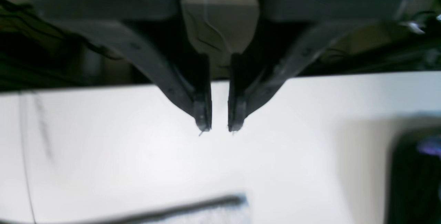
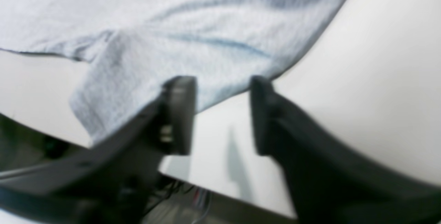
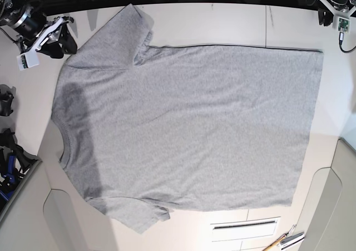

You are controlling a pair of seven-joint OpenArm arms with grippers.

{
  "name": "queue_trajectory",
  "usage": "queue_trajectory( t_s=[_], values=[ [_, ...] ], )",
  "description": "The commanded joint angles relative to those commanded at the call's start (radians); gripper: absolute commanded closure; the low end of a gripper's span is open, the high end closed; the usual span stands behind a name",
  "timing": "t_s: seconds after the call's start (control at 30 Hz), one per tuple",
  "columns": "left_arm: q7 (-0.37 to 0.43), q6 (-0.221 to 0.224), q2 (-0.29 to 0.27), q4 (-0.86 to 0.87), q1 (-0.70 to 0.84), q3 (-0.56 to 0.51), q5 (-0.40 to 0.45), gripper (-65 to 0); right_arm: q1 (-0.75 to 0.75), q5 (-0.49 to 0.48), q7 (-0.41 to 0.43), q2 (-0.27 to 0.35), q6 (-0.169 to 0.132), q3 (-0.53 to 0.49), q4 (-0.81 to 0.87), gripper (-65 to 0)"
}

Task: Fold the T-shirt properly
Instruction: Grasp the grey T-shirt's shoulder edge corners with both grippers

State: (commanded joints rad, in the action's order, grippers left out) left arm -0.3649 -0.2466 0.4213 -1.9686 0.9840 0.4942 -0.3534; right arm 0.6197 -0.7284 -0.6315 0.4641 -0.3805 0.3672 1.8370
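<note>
The T-shirt (image 3: 189, 128) lies flat, plain side up, across the table (image 3: 233, 23), unfolded. My right gripper (image 2: 220, 113) gapes wide beside its sleeve (image 2: 113, 86); my left gripper (image 1: 219, 127) is narrowly parted, empty. I judge the first fold starts here: grasp sleeve and hem.

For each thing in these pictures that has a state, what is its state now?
Light grey cotton T-shirt: spread flat on the white table, unfolded, plain side up.
Left gripper: nearly closed, empty, above bare table.
Right gripper: open, empty, at the shirt's edge.
</note>
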Motion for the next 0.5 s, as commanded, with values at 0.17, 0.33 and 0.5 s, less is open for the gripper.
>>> queue_trajectory(
  t_s=[0.17, 0.33, 0.5],
  values=[
    [-0.074, -0.004, 0.023, 0.0, -0.059, 0.0, 0.006, -17.0, -0.013, -0.003, -0.028, -0.032, 0.01, 0.0, -0.057, -33.1],
    [-0.047, -0.027, 0.082, 0.012, -0.092, 0.0, 0.006, -31.2, -0.013, -0.017, -0.028, -0.051, 0.01, 0.0, -0.086, -33.1],
    [-0.085, -0.072, 0.145, 0.13, -0.188, 0.0, -0.042, -31.2, -0.013, -0.016, -0.028, -0.081, 0.006, 0.0, -0.086, -33.1]
  ],
)
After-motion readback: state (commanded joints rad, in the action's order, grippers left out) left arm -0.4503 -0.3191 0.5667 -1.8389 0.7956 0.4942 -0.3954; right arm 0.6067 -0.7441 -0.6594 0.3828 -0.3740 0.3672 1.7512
